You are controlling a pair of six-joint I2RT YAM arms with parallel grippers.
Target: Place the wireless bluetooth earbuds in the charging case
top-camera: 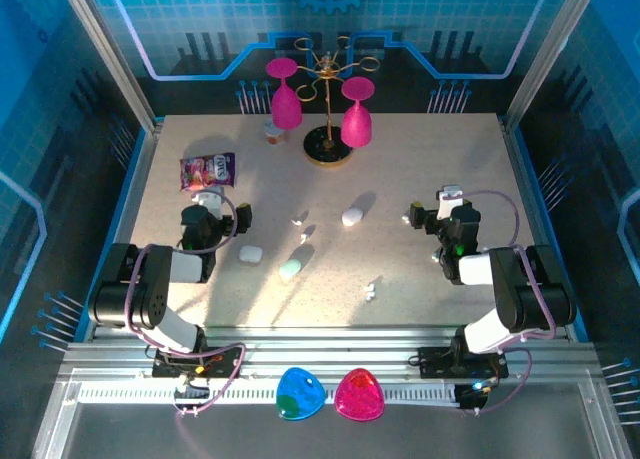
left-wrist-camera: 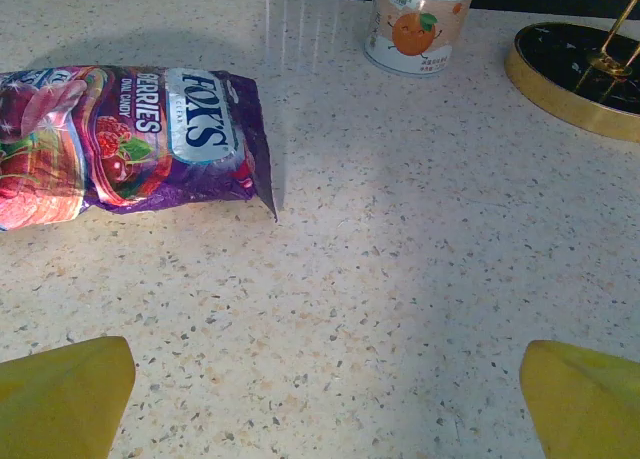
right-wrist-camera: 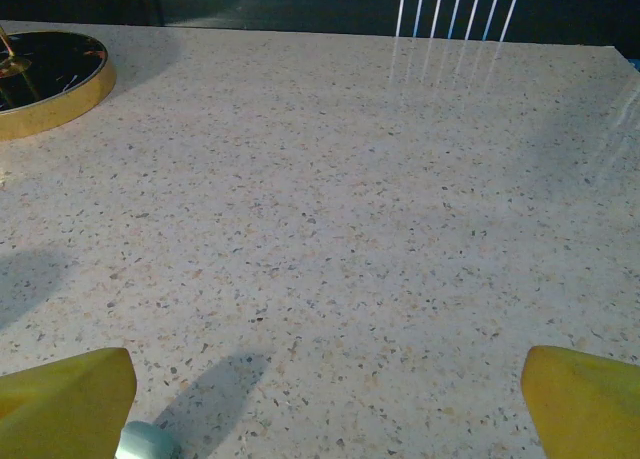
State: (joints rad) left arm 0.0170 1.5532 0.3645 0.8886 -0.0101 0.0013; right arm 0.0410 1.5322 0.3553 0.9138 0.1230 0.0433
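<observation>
Now, left gripper (left-wrist-camera: 325, 389): it is standing spread wide; its yellow fingers (left-wrist-camera: 70, 404) are showing at both lower corners of the left wrist view, with bare table between them, and it is holding nothing.
Right gripper (right-wrist-camera: 325, 389): it is also standing wide apart and is pinching nothing; speckled table (right-wrist-camera: 380, 209) is lying between its yellow fingertips (right-wrist-camera: 580, 399), with a small pale object beside the left one.
Wireless bluetooth earbuds (top-camera: 299, 219): they are lying loose on the table in the middle area between the two arms. One tiny white piece is lying near the centre, another (top-camera: 304, 237) just below it, and more (top-camera: 372, 291) are lying nearer the front edge, towards the right arm. They are too small to tell how each one is turned.
White case (top-camera: 351, 217): it is resting to the right of the central earbuds, apart from them.
Second white case (top-camera: 250, 252): it is sitting close to the left arm.
Mint case (top-camera: 290, 270): it is lying just beside the second white case, on its right and a little nearer the front.
Candy bag (left-wrist-camera: 130, 134): the purple packet is lying flat ahead of the left gripper.
Small can (left-wrist-camera: 418, 24): it is standing upright beyond the bag.
Gold stand (top-camera: 329, 144): it is standing at the far side, and two pink glasses (top-camera: 284, 94) are hanging upside down from it.
</observation>
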